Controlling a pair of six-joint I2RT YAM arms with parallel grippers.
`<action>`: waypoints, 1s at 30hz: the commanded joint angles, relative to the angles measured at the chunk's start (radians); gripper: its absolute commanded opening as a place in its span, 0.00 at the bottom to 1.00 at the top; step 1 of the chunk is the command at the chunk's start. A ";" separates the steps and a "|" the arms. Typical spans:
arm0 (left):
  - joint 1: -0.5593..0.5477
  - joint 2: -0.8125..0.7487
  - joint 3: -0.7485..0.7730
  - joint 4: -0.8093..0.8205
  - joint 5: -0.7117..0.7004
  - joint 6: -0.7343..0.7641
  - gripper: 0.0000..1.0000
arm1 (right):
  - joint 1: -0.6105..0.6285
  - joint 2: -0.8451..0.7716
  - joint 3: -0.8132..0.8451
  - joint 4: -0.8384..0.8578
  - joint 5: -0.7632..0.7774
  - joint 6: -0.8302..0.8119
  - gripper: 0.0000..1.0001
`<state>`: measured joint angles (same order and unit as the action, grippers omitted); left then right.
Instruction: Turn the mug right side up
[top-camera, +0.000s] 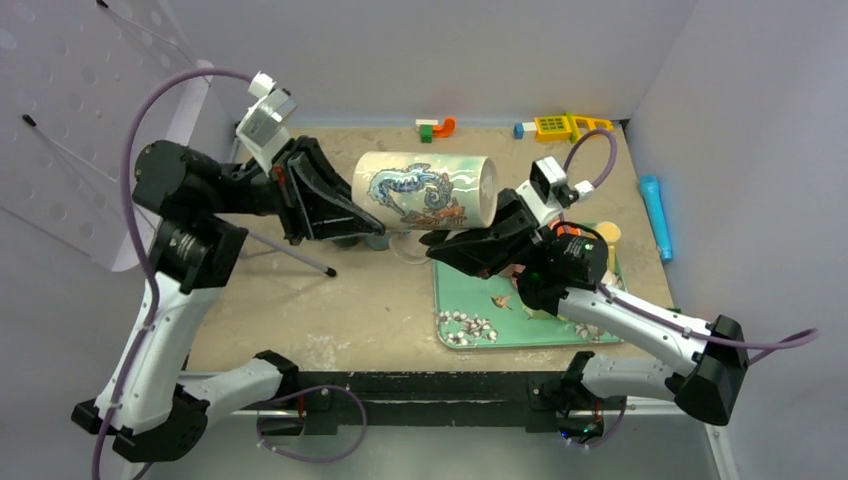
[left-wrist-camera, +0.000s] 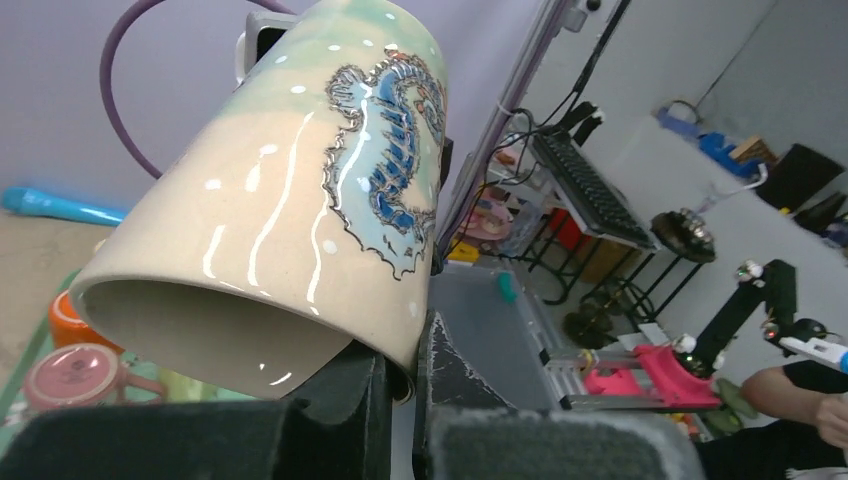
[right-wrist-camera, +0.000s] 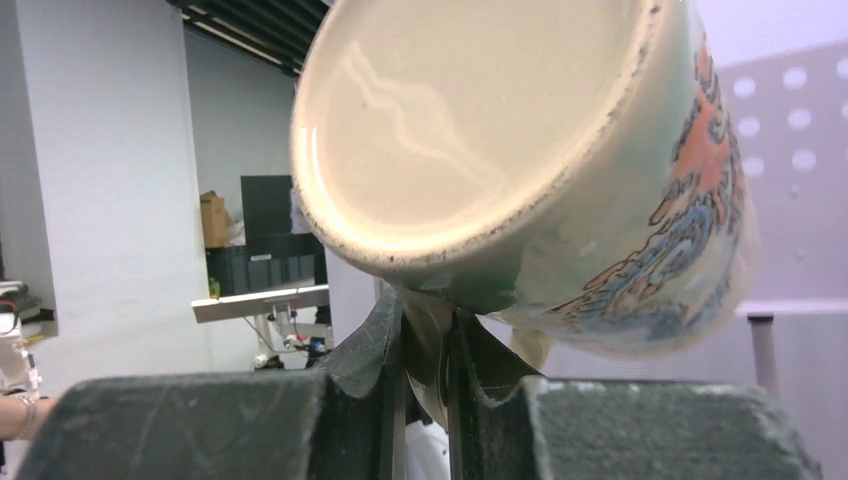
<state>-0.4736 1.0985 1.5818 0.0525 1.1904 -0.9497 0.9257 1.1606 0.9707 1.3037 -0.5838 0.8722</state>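
Tray (top-camera: 540, 330): green, flowered corner, lies on the table (top-camera: 340, 300) in front of the right arm. The arm covers most of it, and printed flowers and a bird decorate the bare part. The left wrist view shows a pink cup (left-wrist-camera: 70, 372) and an orange thing (left-wrist-camera: 65, 315) low at the left edge, both partly cut off.

Mug (top-camera: 425, 188): off the table, on its side above the mid-table, held between both arms. Mouth points left, base points right, seahorse print faces up.

Left gripper (top-camera: 372, 238): nearly closed, pinching the mug wall at the rim, with one finger inside the mouth and one outside.

Right gripper (top-camera: 437, 240): narrow, clamped on a ceramic part under the mug near the base. It looks like the handle, but I cannot be sure. Its body reaches across the tray's far-left corner.

A thin grey rod (top-camera: 290, 255) lies on the table just below the left gripper.

Right edge: blue cylinder (top-camera: 655, 215), well apart from the mug.

Far edge by the wall: small orange-green-white blocks (top-camera: 435, 127) and a yellow toy (top-camera: 553, 126), both clear of the arms.
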 joint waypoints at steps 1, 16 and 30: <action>0.001 -0.025 0.029 -0.371 -0.143 0.269 0.00 | -0.039 -0.022 -0.083 -0.075 0.165 -0.030 0.00; 0.000 -0.089 -0.051 -0.907 -1.001 1.104 0.00 | -0.062 -0.220 -0.146 -1.154 0.732 -0.366 0.68; -0.075 0.098 -0.329 -1.107 -1.247 1.419 0.00 | -0.197 -0.245 -0.049 -1.576 1.028 -0.449 0.86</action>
<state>-0.5213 1.1778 1.2598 -1.1118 0.0608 0.3466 0.7971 0.9443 0.8867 -0.1696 0.3393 0.4511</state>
